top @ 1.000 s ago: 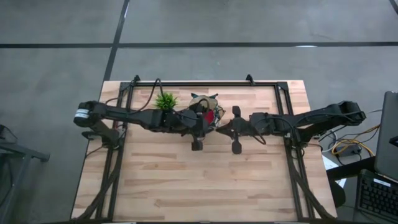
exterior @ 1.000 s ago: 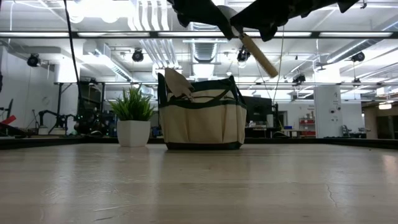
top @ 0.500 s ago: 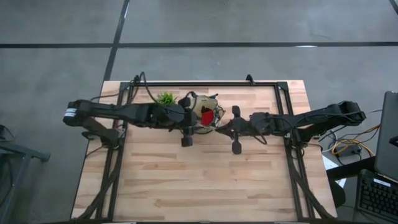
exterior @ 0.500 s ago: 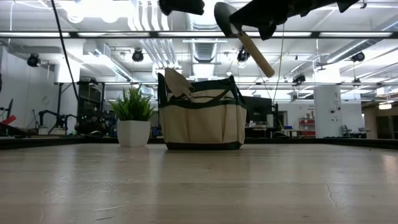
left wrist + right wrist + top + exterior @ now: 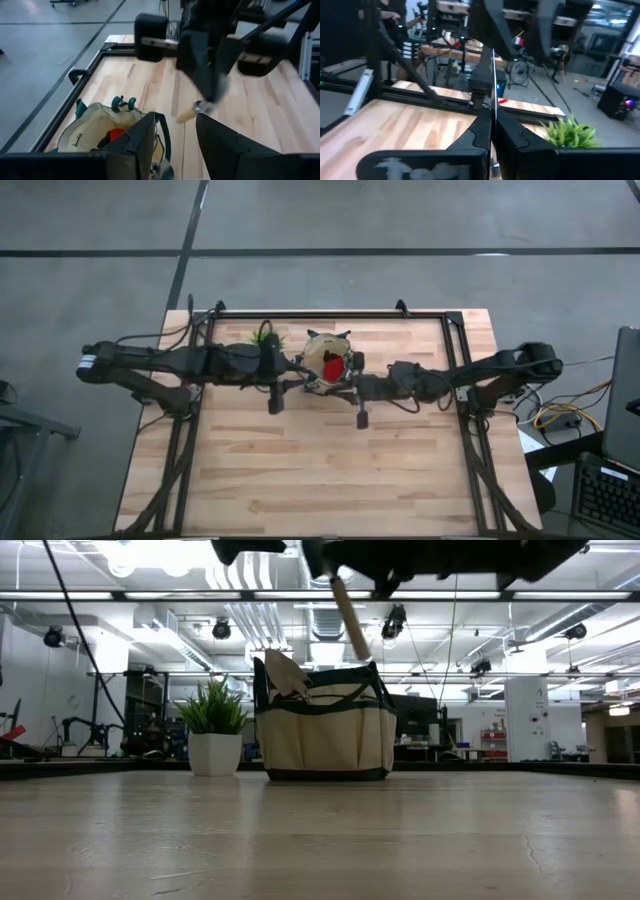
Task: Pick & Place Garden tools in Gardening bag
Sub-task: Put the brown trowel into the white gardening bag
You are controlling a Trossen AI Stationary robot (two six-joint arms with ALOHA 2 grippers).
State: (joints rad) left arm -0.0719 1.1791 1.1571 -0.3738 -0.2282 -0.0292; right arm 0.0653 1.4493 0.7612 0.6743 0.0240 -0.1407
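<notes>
You see the gardening bag (image 5: 325, 730) in beige with dark green trim. Inside it lies a red item (image 5: 333, 367), and the plant (image 5: 213, 709) is green in a white pot

Pale wooden table (image 5: 330, 470), bearing tan gardening bag (image 5: 325, 730) beside small potted plant (image 5: 214, 730).

My right gripper (image 5: 350, 385) hangs over the gardening bag (image 5: 328, 363), clamping a wooden-handled trowel (image 5: 346, 616) whose handle slants down toward the bag's mouth. Inside, a red item (image 5: 331, 367) takes up part of the opening. My left gripper (image 5: 285, 370) crowds the bag's other side, beside the potted plant (image 5: 214, 728). The table's (image 5: 330, 470) near half lies open for passage.
</notes>
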